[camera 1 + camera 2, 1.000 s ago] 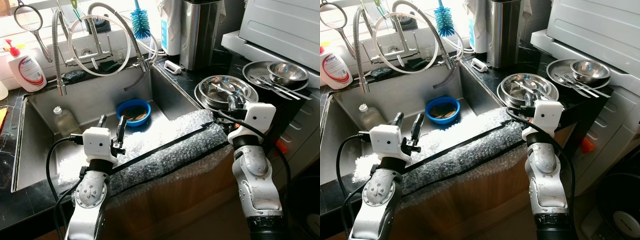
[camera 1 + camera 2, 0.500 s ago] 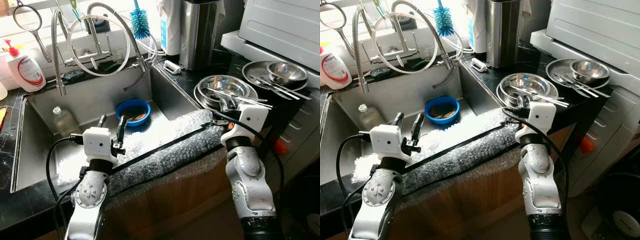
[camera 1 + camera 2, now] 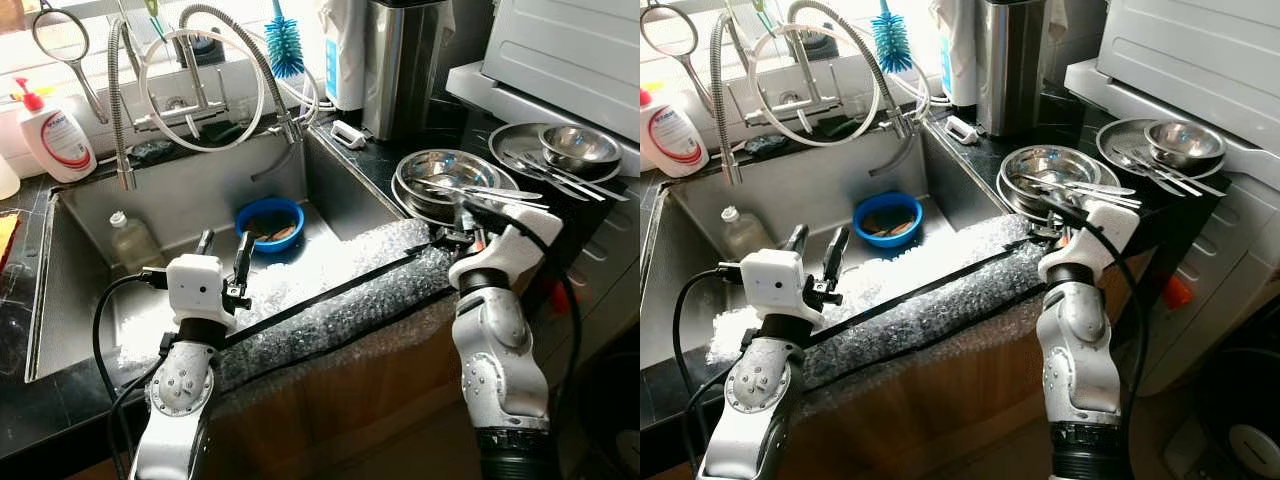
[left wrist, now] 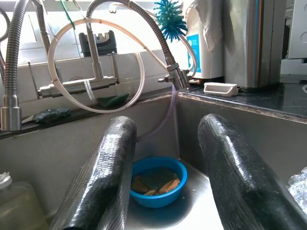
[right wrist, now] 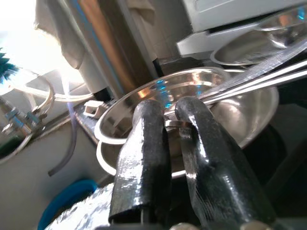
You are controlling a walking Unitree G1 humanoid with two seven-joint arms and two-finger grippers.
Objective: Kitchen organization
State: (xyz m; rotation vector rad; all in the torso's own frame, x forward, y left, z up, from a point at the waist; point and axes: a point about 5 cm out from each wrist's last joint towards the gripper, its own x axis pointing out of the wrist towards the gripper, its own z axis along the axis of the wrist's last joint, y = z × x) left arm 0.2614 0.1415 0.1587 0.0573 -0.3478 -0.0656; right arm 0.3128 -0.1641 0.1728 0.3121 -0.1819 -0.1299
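Right wrist view: the right end effector (image 5: 172, 120) is seen clenched on a thin metal utensil handle at the rim of the stacked steel bowls (image 3: 447, 182), so the step in hand is judged to be lifting cutlery (image 3: 490, 190) out of them. A slow, level withdrawal is called for next, since several utensils lie crossed there; their exact number cannot be told. The left end effector (image 3: 222, 255) is held released above the sink (image 3: 80, 215), over one blue bowl (image 3: 267, 222). On the tabletop (image 3: 380, 155) one further plate (image 3: 520, 150) carrying one small bowl (image 3: 575, 143) is counted; one bottle (image 3: 130, 242) stands in the sink.
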